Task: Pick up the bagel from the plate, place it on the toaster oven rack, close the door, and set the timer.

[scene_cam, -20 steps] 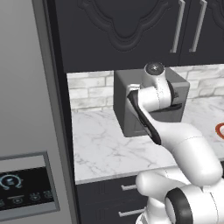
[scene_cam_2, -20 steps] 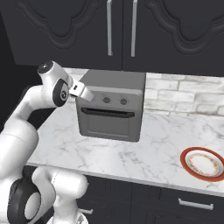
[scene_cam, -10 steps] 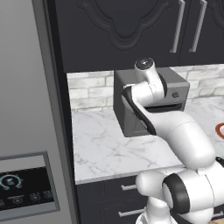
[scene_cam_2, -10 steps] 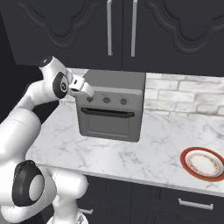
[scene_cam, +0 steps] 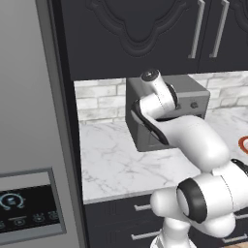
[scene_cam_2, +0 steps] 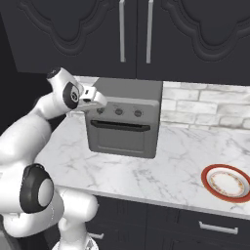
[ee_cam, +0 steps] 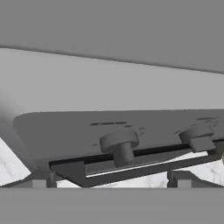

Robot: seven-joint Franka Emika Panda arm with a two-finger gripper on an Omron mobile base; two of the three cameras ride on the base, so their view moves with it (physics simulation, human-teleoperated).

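The gripper [scene_cam_2: 100,101] sits at the toaster oven's [scene_cam_2: 124,122] top-left corner; its grasp cannot be told. The door [scene_cam_2: 117,139] is closed, and the plate [scene_cam_2: 227,182] lies at 4 o'clock from it.

Shut door [scene_cam_2: 121,139] before rack

Even, soft rendered light, no glare; faint shadows under oven; hand view slightly blurry close-up.
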